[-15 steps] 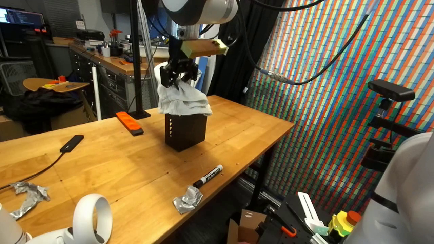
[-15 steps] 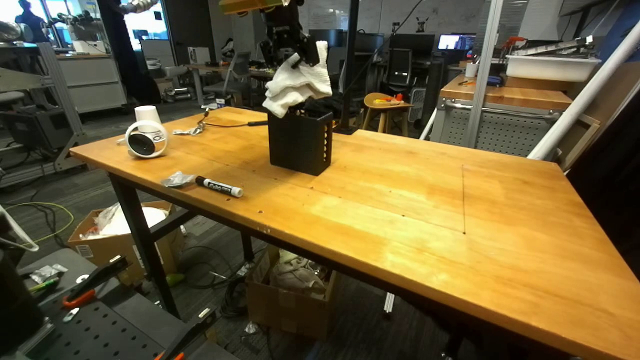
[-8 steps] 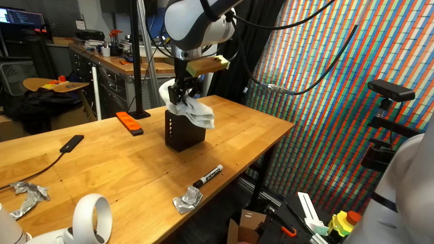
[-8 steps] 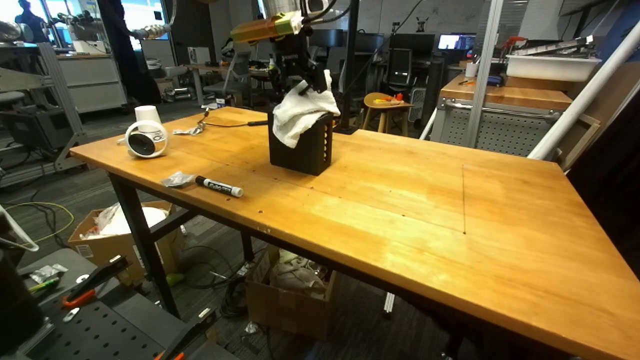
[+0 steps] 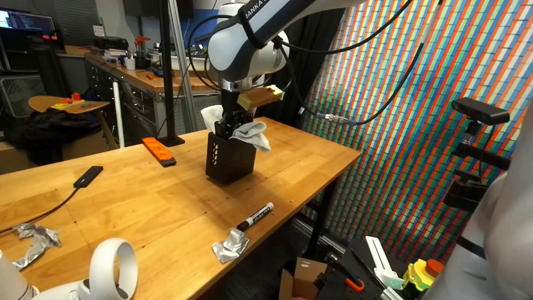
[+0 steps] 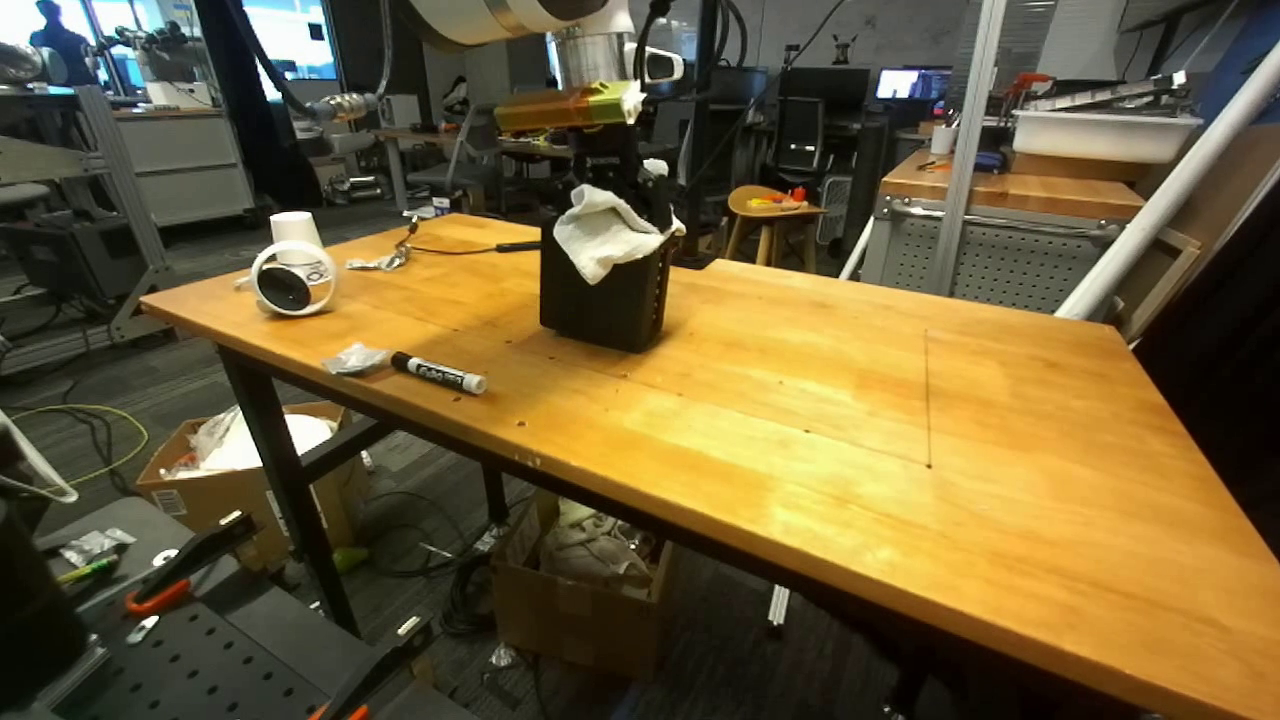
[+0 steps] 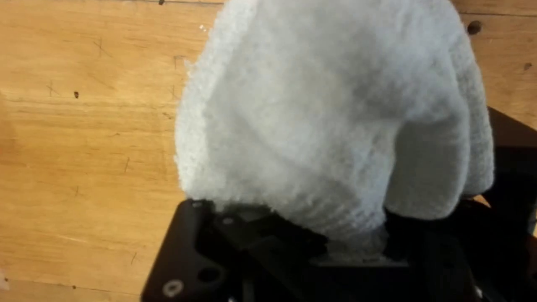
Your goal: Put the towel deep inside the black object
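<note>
"Lower than half a second ago: the hand (image 5: 231, 130) has sunk into the mouth of the black box (image 5: 231, 161), carrying the towel (image 5: 253, 132) partway in."

"And the black box itself?"

"Turned a little on the desk (image 5: 166, 216); in an exterior view its holed side shows wider."

"Has the hand let go?"

"No, it is clamped on the towel. In the wrist view the towel narrows into its grip, though the tips are hidden. One flap sticks up over the rim at eleven o'clock, another spills out between one and two."

"What else lies on the desk?"

"Make the black box the middle of the dial, in an exterior view. An orange-topped bar (image 5: 157, 151) at nine, and a black adapter (image 5: 88, 176) farther out the same way. A white ringed device (image 5: 102, 264) between seven and eight. A marker (image 5: 255, 216) at five, with crumpled foil (image 5: 231, 246) just beside its dark end, at six. All on honey-coloured wood, dotted with dark marks."

"And past the edge?"

"A wooden stool (image 5: 41, 101) near ten, carrying red and yellow pieces (image 5: 76, 96); a workbench (image 5: 137, 100) between ten and eleven; a dark curtain (image 5: 322, 35) at one; a wall of coloured stripes (image 5: 399, 137) toward three. On the same centre, in an exterior view, a cardboard box (image 6: 570, 625) is below the desk at six, another carton (image 6: 230, 505) at eight."
</note>
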`<state>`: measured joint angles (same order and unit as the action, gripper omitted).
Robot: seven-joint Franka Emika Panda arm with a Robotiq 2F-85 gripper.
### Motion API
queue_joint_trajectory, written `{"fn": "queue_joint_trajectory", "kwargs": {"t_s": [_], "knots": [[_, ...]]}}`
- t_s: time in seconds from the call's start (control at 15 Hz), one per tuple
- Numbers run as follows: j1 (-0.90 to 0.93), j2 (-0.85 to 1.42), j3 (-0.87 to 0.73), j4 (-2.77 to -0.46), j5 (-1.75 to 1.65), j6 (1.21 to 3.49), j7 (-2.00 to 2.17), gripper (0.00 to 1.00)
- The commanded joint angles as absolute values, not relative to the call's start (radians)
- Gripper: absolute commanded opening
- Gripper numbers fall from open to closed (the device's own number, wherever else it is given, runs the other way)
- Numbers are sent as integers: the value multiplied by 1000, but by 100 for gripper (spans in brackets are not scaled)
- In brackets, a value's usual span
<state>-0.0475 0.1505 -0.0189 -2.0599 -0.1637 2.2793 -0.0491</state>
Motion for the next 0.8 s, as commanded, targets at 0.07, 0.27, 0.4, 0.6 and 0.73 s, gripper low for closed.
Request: {"fn": "queue_joint_trajectory", "kwargs": {"t_s": [0.07,0.27,0.4,0.6,0.73], "knots": [[-71,244,-19,-2003,-52,2251,-166,11],[-67,230,-17,-1979,-54,2219,-176,37],[-59,206,-15,-1977,-70,2211,-168,44],[-50,159,-8,-1992,-62,2204,-163,69],[-44,134,-6,-1996,-61,2203,-160,83]]}}
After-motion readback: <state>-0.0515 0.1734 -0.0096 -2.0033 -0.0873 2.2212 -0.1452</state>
